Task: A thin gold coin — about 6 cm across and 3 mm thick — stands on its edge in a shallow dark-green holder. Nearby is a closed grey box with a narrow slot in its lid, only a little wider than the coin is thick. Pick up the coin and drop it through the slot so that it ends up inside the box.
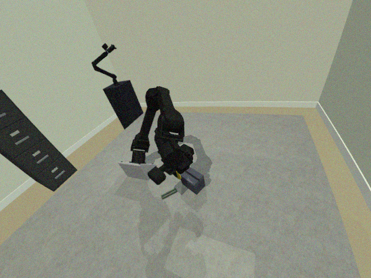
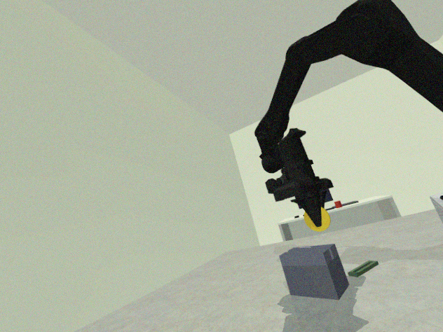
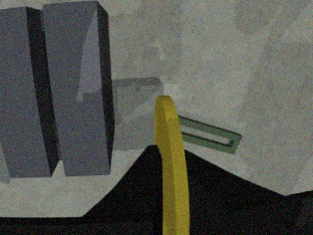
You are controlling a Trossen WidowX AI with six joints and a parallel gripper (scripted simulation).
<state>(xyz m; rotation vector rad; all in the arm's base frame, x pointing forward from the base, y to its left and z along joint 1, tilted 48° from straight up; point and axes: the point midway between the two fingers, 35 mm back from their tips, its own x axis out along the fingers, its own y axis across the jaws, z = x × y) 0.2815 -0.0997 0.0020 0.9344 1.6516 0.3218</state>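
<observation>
My gripper (image 2: 318, 224) is shut on the gold coin (image 2: 325, 220) (image 3: 172, 164) (image 1: 178, 175), which stands out past the fingertips. In the exterior view the coin hangs above the grey box (image 2: 308, 278) (image 1: 196, 182) (image 3: 80, 100). In the wrist view the coin is seen nearly edge-on, upright in the picture, to the right of the box. The slot (image 3: 44, 90) in the lid runs roughly along the coin's direction, slightly slanted to it. The empty dark-green holder (image 1: 169, 193) (image 2: 363, 268) (image 3: 211, 141) lies on the floor beside the box, partly behind the coin in the wrist view.
A light grey plate (image 1: 133, 172) is at the arm's base in the top view. A dark cabinet (image 1: 124, 103) with a thin black arm on it stands behind. A long white bench (image 2: 343, 221) with a red object (image 2: 338, 204) is in the background of the exterior view.
</observation>
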